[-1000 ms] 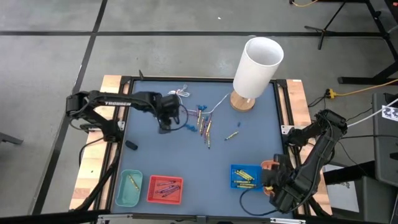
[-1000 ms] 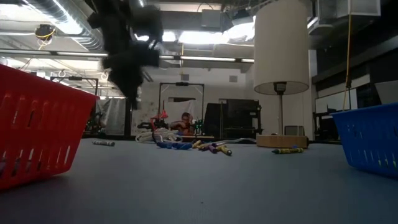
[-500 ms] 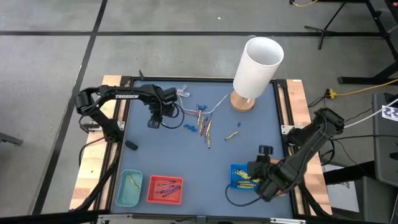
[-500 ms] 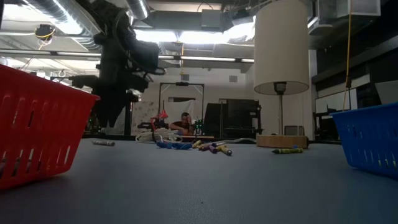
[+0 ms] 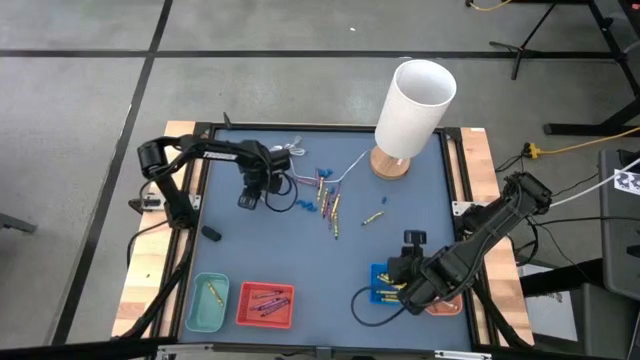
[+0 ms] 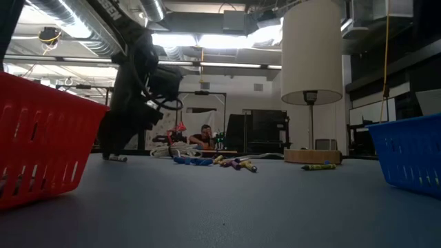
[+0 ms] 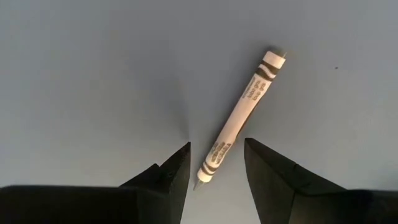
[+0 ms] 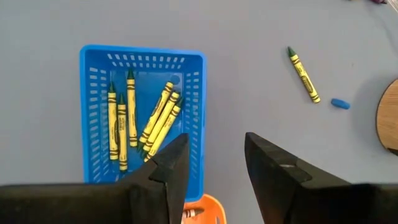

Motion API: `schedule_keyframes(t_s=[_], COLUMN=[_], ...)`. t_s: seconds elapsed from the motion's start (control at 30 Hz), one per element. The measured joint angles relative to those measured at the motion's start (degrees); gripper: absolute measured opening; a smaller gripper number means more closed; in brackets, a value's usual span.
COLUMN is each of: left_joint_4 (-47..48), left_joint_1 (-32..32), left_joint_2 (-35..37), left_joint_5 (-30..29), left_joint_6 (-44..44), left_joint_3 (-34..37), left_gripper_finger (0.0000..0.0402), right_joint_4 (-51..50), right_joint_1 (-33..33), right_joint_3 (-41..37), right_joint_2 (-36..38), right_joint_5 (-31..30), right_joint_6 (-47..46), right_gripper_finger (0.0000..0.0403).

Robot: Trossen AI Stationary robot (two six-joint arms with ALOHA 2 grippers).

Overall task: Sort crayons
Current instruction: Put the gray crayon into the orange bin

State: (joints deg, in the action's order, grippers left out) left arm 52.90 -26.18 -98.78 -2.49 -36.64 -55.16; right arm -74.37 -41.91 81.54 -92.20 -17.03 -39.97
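left arm poised over a lone white crayon

seen from above, the left gripper (image 5: 249,200) hangs low at the table's (image 5: 300,260) ten o'clock, its fingers parted, straddling the tip of a white crayon (image 7: 239,119) lying flat on the blue mat, untouched. at five o'clock the right gripper (image 8: 211,163), likewise spread and empty, hovers above the blue basket (image 8: 93,62) of yellow crayons (image 8: 158,118). more crayons (image 5: 329,205) lie scattered near the centre; one yellow stray (image 8: 303,74) rests apart beside the lamp (image 5: 412,112).
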Motion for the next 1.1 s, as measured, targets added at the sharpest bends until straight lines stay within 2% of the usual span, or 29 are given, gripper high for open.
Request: schedule_keyframes(t_s=[0.33,0.8,1.1], left_joint_4=[0.0,0.1,0.4], left_joint_1=[2.8,6.4,8.5], left_joint_2=[-2.6,-2.8,-2.4], left_joint_5=[-4.3,-6.3,-6.8], left_joint_6=[0.6,0.6,2.6], left_joint_3=[-0.3,-0.1,0.0], left_gripper_finger=[0.0132,0.0013,0.0005], right_joint_4=[1.6,2.8,3.0], right_joint_1=[0.0,0.0,0.0], right_joint_3=[0.0,0.0,0.0], right_joint_2=[0.0,0.0,0.0], right_joint_5=[0.1,-0.5,-0.5], right_joint_6=[0.0,0.0,1.0], right_gripper_finger=[0.0154,0.0154,0.0154])
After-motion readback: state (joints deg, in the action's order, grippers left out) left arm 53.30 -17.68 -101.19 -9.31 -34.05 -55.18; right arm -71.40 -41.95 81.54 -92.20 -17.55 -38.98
